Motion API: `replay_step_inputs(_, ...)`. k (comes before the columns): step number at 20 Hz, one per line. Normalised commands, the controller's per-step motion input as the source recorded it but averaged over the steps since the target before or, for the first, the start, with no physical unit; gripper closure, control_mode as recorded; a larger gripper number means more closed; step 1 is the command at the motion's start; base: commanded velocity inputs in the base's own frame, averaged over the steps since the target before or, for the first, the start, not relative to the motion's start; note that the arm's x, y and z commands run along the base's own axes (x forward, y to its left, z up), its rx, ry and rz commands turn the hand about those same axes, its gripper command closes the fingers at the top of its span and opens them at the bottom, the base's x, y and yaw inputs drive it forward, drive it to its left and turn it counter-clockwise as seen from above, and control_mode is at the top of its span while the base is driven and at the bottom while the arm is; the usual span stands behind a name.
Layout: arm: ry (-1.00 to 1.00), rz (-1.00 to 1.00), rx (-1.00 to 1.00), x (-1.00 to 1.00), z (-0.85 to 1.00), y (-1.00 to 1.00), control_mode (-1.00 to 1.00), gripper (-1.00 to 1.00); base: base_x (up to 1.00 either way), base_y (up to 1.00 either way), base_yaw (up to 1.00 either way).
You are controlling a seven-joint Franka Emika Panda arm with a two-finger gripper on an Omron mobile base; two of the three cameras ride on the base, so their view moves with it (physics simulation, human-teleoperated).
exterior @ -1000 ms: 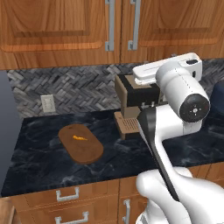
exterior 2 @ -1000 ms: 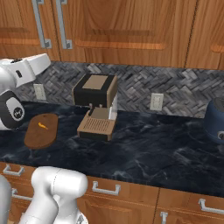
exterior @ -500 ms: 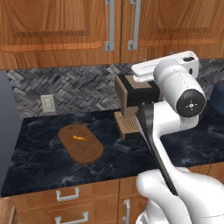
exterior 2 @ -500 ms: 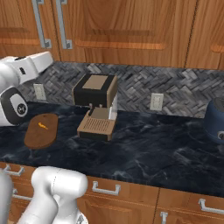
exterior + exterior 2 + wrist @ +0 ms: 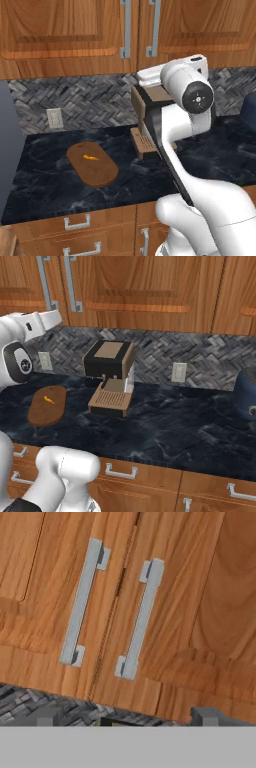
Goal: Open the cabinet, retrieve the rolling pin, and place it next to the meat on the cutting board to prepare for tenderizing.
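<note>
Reddish-brown cabinet (image 5: 165,612) doors shut, twin silver handles (image 5: 140,619) at twelve o'clock of the tool (image 5: 127,719); fingers spread wide, empty. Raised slightly over the last second, closing on handles. Meat (image 5: 90,157) waiting on cutting board (image 5: 93,164), desk (image 5: 45,195) at nine o'clock.

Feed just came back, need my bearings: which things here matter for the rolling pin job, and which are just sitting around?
Job:
cabinet, doors shut
cutting board
meat on the board
gripper, open

Bystanders:
coffee machine
wall outlets
dark blue pot

dark counter (image 5: 50,175), cutting board (image 5: 92,164), coffee machine (image 5: 109,377)
</note>
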Motion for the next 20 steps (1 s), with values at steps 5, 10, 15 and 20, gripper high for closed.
replay_step_inputs(5, 0.07, 0.00, 0.40, 0.00, 0.21, -0.14, -1.00, -1.00, 0.00, 0.00, 0.00)
replay_step_inputs(10, 0.03, 0.02, 0.26, 0.02, 0.04, -0.34, -1.00, -1.00, 0.00, 0.00, 0.00)
replay_step_inputs(15, 0.01, 0.00, 0.00, 0.22, 0.00, -0.01, -1.00, -1.00, 0.00, 0.00, 0.00)
replay_step_inputs(20, 0.00, 0.00, -0.02, 0.47, 0.05, 0.05, -1.00, -1.00, 0.00, 0.00, 0.00)
